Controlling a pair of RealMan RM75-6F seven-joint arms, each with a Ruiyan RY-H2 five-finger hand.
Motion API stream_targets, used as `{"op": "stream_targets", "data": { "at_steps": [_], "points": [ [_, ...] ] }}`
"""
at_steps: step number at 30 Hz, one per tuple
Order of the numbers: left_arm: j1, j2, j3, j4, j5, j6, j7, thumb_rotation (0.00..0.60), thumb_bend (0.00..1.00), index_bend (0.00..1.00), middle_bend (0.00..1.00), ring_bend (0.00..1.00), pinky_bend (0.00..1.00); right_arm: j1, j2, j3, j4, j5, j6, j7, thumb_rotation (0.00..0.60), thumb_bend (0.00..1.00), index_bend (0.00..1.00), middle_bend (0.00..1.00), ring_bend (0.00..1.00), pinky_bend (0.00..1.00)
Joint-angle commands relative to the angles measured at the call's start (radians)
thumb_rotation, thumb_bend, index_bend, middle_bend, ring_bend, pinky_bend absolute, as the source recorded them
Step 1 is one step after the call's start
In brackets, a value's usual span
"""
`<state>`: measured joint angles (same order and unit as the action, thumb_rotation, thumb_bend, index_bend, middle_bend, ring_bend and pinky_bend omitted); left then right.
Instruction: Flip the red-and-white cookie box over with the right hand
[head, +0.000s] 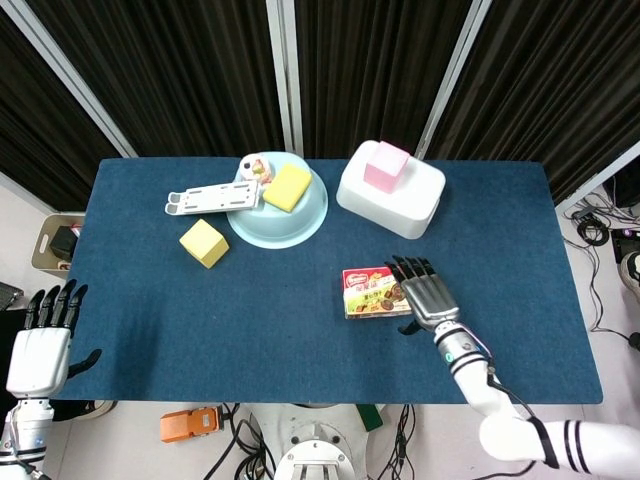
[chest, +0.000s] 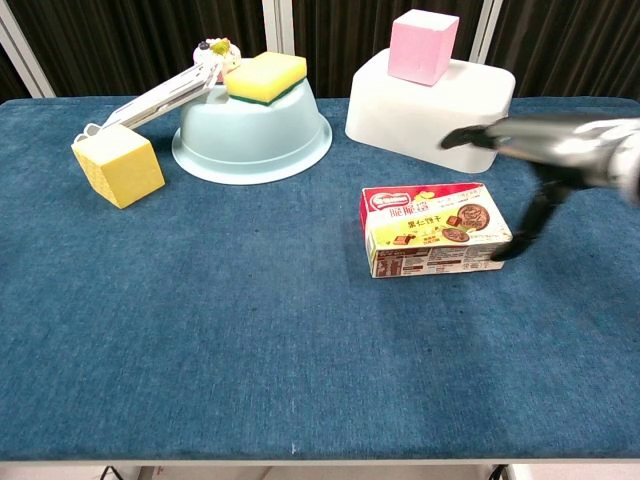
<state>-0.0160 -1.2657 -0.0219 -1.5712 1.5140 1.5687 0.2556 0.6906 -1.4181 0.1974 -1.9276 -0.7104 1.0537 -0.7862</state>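
Cookie box: the red-and-white cookie box (chest: 435, 229) lies flat, printed face up, a little right of the tabletop's middle, nearer the front edge than the back.
Writing: a red logo patch sits in its top left corner and cookie pictures on the face; the print is too small for me to read.
My right hand: my right hand (head: 424, 293) hovers palm-down at the box's right end, fingers spread and stretched toward the back edge, holding nothing; in the chest view my thumb tip (chest: 500, 255) reaches down by the box's front right corner, touching or just short, I cannot tell.
My left hand: my left hand (head: 40, 345) hangs off the table's front left corner, fingers straight and apart, empty.
Tabletop: blue cloth (head: 250, 320).
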Motion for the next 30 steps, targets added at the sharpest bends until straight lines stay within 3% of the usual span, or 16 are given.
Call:
{"op": "stream_targets", "data": {
  "at_steps": [1,14,18,22,25,30],
  "points": [
    [0.000,-0.001,-0.001,0.003,-0.003,-0.003,-0.003,0.600,0.12,0.00,0.00,0.00,0.00,0.149,-0.153,0.040,0.066,0.190,0.056,-0.143,0.600,0.13,0.00,0.00,0.00,0.00],
    [-0.001,-0.003,-0.002,0.025,-0.013,-0.015,-0.018,0.600,0.13,0.00,0.00,0.00,0.00,0.315,-0.303,0.080,0.235,0.423,0.142,-0.280,0.600,0.13,0.00,0.00,0.00,0.00],
    [-0.002,-0.003,-0.003,0.027,-0.016,-0.017,-0.020,0.600,0.13,0.00,0.00,0.00,0.00,0.346,-0.336,0.087,0.287,0.466,0.130,-0.295,0.599,0.13,0.02,0.05,0.00,0.00],
    [0.000,-0.002,-0.002,0.028,-0.017,-0.017,-0.021,0.600,0.13,0.00,0.00,0.00,0.00,0.364,-0.358,0.093,0.330,0.490,0.126,-0.298,0.595,0.13,0.16,0.15,0.01,0.01],
    [0.002,-0.001,-0.001,0.032,-0.022,-0.018,-0.025,0.600,0.13,0.00,0.00,0.00,0.00,0.356,-0.356,0.091,0.343,0.465,0.117,-0.263,0.593,0.15,0.32,0.26,0.12,0.07],
    [0.005,-0.001,-0.002,0.039,-0.028,-0.019,-0.034,0.600,0.13,0.00,0.00,0.00,0.00,0.282,-0.303,0.099,0.298,0.327,0.077,-0.079,0.589,0.18,0.46,0.37,0.24,0.18]
  ]
}}
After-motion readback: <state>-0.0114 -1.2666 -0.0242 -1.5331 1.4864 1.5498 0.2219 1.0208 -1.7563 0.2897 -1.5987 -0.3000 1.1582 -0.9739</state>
